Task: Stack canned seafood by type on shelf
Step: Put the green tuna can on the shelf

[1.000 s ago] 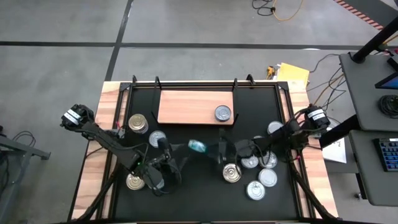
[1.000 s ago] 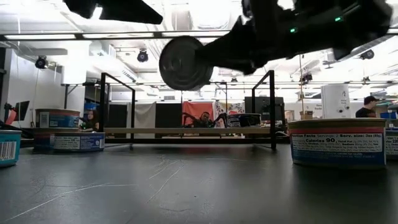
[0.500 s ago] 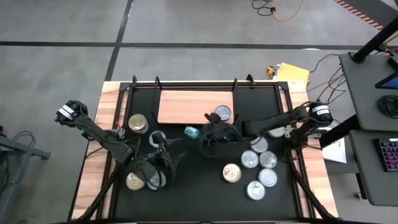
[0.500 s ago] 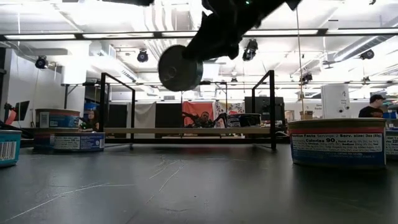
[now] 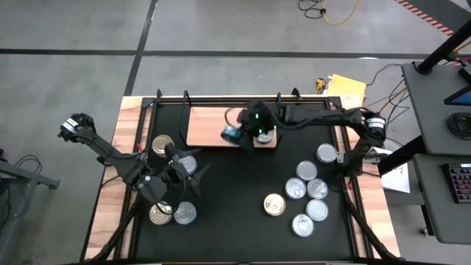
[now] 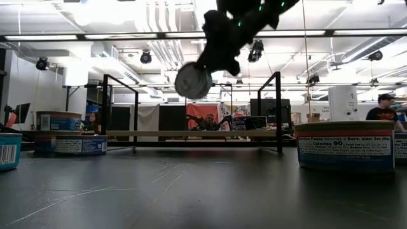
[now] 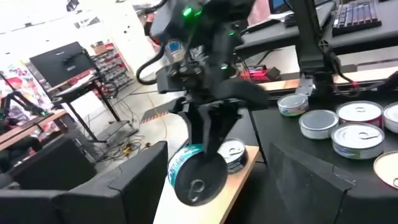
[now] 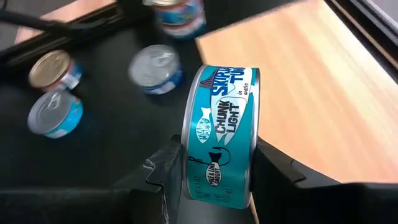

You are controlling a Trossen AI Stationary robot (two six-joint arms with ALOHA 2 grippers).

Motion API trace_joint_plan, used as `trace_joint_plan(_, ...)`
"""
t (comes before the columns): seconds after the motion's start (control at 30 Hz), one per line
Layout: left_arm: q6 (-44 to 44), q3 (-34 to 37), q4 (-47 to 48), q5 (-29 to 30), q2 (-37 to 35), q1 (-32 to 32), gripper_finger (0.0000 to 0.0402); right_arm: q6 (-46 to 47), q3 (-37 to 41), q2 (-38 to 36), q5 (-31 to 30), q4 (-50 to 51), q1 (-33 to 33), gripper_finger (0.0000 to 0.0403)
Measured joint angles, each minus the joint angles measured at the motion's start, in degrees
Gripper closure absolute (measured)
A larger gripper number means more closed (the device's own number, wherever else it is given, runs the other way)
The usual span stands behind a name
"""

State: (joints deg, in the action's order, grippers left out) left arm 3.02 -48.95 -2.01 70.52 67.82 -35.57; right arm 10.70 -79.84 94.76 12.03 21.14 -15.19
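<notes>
My right gripper (image 5: 238, 132) reaches across the table and is shut on a teal-labelled can (image 5: 231, 133) in the air above the shelf (image 5: 210, 125), a light-brown board at the table's far side. One silver can (image 5: 264, 136) stands on the shelf's right end, just beside the gripper. In the low view the held can (image 6: 193, 81) hangs well above the board (image 6: 191, 133). My left gripper (image 5: 181, 166) hovers open over the left cluster of cans, touching nothing. My right gripper pinches the teal can by its two flat ends (image 8: 186, 180), one finger (image 8: 155, 183) on each end. It comes slanting down from the table's right side. The can stands on edge, its label (image 8: 227, 118) facing the wrist camera, lifted clear of the shelf.
At the left stand a gold-topped can (image 5: 162, 145), a silver one (image 5: 188, 163), another gold one (image 5: 158, 214) and a silver one (image 5: 184, 213). Several silver cans and one gold can (image 5: 274, 205) cluster at the right. A black rail frame (image 5: 235, 99) stands behind the shelf.
My right gripper has swung from the table's middle toward the far edge and upward, rolling as it went, carrying the teal can to a spot over the shelf. My left gripper has risen and drawn back toward the left, uncovering a silver can at the near left.
</notes>
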Motion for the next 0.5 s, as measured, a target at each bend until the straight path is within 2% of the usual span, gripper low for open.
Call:
trace_joint_plan(0.13,0.9,0.0,0.0,0.0,0.7,0.0,0.0138,0.2,-0.6,2.6,1.6,0.5,-3.0,0.0269)
trace_joint_plan(0.3,0.7,0.0,0.0,0.2,2.0,0.0,0.0138,-1.8,-2.5,5.2,2.1,1.3,-3.6,0.0269)
trace_joint_plan(0.5,0.5,0.0,0.0,3.5,3.5,0.1,0.0138,-5.0,-4.3,7.5,2.9,2.8,-3.6,0.0269)
